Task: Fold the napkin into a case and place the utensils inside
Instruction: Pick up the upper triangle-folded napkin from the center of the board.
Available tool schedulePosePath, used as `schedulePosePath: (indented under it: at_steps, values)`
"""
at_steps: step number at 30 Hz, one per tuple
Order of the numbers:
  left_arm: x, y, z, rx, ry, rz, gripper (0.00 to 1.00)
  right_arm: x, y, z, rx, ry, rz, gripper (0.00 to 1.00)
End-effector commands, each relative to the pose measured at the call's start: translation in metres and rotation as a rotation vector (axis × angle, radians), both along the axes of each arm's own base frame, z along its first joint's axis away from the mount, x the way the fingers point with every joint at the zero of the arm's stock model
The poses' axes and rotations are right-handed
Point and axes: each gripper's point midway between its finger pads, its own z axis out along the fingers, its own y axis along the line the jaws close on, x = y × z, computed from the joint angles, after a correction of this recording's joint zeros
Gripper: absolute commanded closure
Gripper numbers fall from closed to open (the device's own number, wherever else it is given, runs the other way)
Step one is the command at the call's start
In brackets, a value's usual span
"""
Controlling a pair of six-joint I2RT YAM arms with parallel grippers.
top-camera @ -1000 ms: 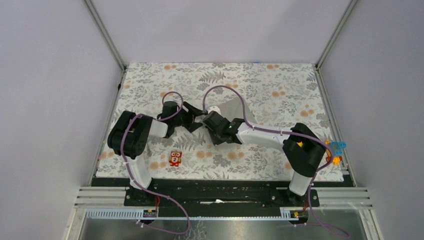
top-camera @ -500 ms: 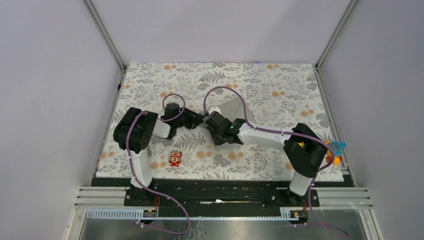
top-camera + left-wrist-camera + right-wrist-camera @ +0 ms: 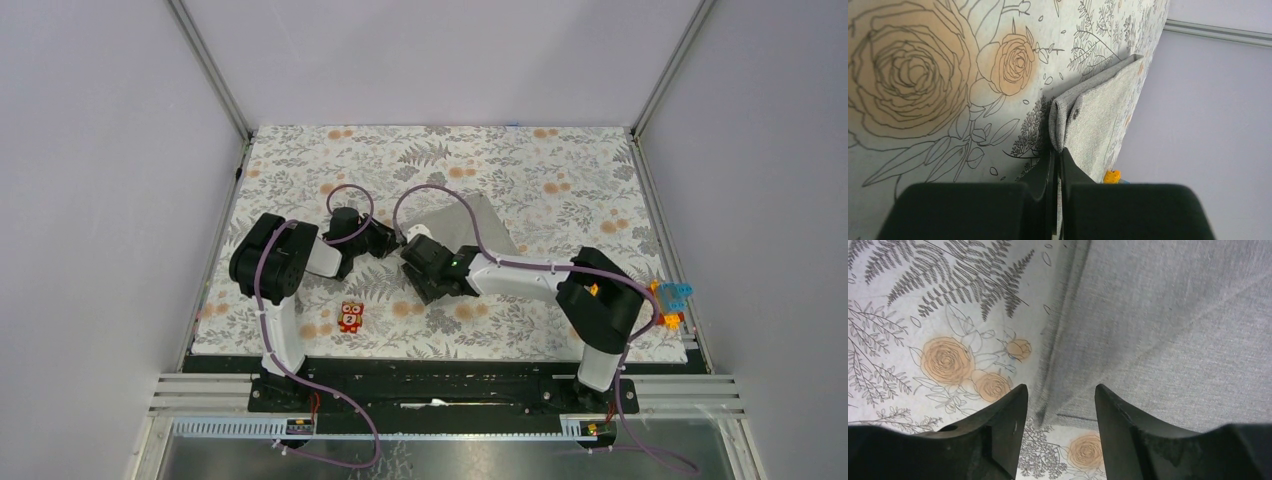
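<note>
The main risk is the fold coming undone: the left gripper [image 3: 1057, 152] bites only the very edge of the napkin [image 3: 470, 212], so a pull could slip the thin cloth free or lift one layer and skew the case. The napkin lies folded on the floral table cover [image 3: 560, 180], mid-table, just behind both grippers. The left jaws are closed tight on its near corner. The right gripper [image 3: 1058, 390] stands partly open over the napkin's edge, holding nothing.
</note>
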Motion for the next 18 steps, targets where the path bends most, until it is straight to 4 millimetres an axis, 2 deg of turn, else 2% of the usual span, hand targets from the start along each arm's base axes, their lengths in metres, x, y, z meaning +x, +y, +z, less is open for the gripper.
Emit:
schedulePosePath:
  at_steps: [1,5,8,13,18]
  values:
    - [0.005,0.000,0.016,-0.008,-0.084,0.000,1.00,0.021,0.024,0.017,-0.009,-0.150,-0.006,0.38]
    - [0.003,-0.001,0.016,-0.018,-0.085,-0.007,1.00,0.033,0.039,0.012,-0.037,-0.233,-0.021,0.36]
    - [0.002,-0.001,0.017,-0.019,-0.086,-0.008,1.00,0.038,0.043,0.006,-0.071,-0.297,-0.046,0.39]
    - [0.002,0.000,0.019,-0.023,-0.092,-0.009,1.00,0.043,0.033,-0.008,-0.114,-0.332,-0.104,0.53]
    - [0.004,0.002,0.018,-0.030,-0.091,-0.005,1.00,0.038,0.024,-0.010,-0.123,-0.319,-0.135,0.54]
